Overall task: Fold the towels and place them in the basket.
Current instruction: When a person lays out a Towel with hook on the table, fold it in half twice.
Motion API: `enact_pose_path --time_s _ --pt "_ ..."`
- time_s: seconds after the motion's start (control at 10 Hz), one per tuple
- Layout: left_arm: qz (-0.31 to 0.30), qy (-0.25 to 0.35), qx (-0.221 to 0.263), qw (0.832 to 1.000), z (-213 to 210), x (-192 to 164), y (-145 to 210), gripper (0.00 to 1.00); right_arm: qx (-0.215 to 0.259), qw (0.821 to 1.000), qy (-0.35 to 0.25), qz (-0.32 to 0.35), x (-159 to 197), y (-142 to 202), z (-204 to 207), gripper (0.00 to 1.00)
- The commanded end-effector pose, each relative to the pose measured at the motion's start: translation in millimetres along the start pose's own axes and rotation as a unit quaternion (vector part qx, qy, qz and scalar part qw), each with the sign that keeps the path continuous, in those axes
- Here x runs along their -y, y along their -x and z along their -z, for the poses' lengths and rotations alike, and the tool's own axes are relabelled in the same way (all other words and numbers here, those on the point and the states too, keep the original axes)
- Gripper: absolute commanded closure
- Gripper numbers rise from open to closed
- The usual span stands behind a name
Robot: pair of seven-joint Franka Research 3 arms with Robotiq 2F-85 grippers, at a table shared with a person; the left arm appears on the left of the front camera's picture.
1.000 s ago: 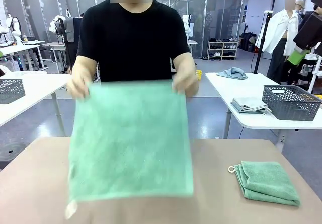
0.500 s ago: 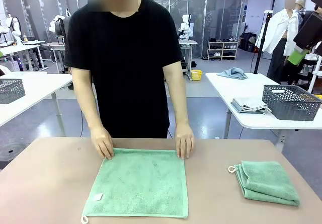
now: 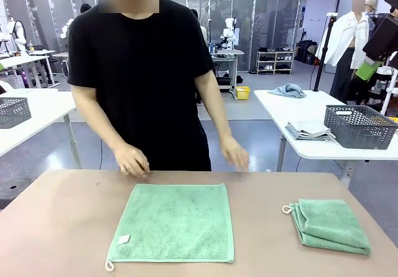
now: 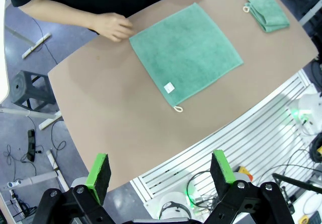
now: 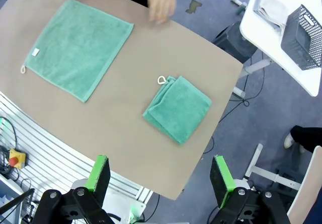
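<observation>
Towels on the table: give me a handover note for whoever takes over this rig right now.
Left pincer: open, empty, raised off the near edge of the table.
Right pincer: open, empty, raised above the table.
Flat towel: spread unfolded mid-table, loop at its near left corner.
Folded towel: lying on the table's right side.
Person's hands: at the far edge, off the flat towel.
Done: one towel folded.
Left: fold the flat towel, put both in the basket.
</observation>
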State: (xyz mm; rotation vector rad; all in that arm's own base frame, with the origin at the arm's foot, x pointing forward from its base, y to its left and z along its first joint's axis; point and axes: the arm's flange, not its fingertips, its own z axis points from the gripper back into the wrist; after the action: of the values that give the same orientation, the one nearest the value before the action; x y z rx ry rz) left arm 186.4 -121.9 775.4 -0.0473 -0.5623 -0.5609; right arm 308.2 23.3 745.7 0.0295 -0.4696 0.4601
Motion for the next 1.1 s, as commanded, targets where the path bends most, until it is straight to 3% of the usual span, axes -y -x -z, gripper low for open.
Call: enact_pose_path --time_s 0.0,0.9,1.0 --pt "0.001 0.002 0.000 1.000 1.3 0.1 2.5 0.00 0.004 1.000 0.001 0.001 0.7 -2.1 -1.7 0.00" --pt "0.000 0.000 0.000 1.000 0.0 0.0 0.0 0.00 0.000 1.000 0.000 0.000 0.0 0.0 0.0 0.00" --pt "0.059 0.012 0.003 0.998 5.5 12.4 4.0 0.00 0.000 0.997 -0.031 -0.077 -22.9 2.2 9.2 0.00"
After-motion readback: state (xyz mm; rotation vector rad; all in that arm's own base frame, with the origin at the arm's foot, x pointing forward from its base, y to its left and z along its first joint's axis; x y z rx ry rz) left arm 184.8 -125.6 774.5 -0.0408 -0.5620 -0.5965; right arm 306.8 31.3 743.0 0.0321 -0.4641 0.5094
